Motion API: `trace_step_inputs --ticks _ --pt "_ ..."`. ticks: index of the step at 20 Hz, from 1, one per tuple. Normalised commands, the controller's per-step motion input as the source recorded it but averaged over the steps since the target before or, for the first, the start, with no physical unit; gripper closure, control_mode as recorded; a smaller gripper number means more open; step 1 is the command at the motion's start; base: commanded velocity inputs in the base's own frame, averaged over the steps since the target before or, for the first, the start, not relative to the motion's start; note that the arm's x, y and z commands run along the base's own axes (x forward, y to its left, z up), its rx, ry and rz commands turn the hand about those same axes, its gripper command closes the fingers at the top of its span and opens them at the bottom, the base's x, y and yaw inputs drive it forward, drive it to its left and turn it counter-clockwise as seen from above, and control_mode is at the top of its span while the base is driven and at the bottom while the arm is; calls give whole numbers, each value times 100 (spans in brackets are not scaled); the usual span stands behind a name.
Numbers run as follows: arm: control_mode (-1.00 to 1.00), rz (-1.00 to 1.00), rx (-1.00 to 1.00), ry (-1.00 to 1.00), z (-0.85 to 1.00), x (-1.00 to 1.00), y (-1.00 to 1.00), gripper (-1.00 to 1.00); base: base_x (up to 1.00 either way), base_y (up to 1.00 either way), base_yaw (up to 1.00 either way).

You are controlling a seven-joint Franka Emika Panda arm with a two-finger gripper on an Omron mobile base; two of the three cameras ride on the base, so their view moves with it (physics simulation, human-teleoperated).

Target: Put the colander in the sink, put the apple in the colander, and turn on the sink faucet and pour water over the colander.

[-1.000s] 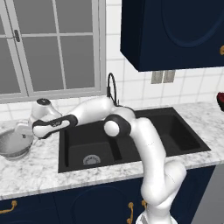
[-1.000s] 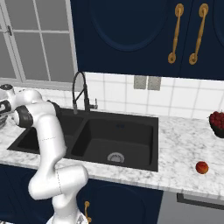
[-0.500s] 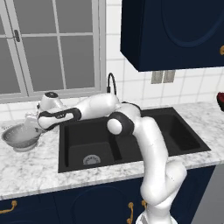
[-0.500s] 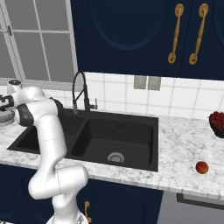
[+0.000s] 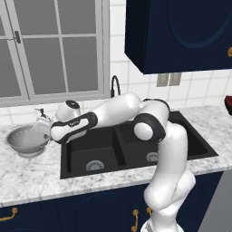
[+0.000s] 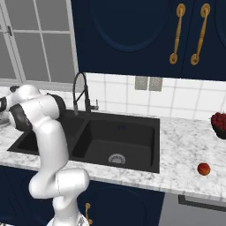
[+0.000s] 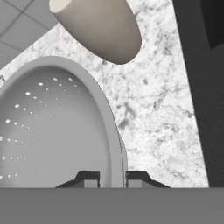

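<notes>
Right now my two-finger gripper (image 7: 112, 179) is pinched on the rim of the round silvery-grey metal colander (image 7: 52, 131) dotted with small holes, one dark fingertip (image 7: 89, 178) inside the bowl wall and the other outside it, the thin rim running between them. From the left base camera the colander (image 5: 27, 139) sits on the white-and-grey marbled counter (image 5: 36, 174) to the left of the large black double-basin sink (image 5: 131, 147), with my hand reaching over its right edge. A pale beige bottle (image 7: 98, 28) stands on the marble just beyond the colander. The tall slim black gooseneck faucet (image 6: 81, 92) rises behind the divider between the two basins, each basin with a round silver drain (image 6: 116, 159). One small red apple (image 6: 203, 168) lies on the counter well to the right of the sink, far from my hand. At the far right edge stands one dark bowl of red fruit (image 6: 218, 123). Dark navy cabinets (image 6: 132, 35) hang above white tiles, and a grey-framed window (image 5: 50, 50) sits behind the colander's end.
</notes>
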Motion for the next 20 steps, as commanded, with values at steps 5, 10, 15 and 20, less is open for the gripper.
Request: trace_step_inputs --ticks 5,10,15,20 --pt "-100 -7 -2 -6 61 -94 -48 100 0 0 0" --pt "-100 -35 -14 13 93 -46 -78 100 0 0 0" --pt "-100 -44 -2 26 87 -61 -44 100 0 0 0" --pt "-100 -60 0 38 37 -38 -26 100 0 0 0"
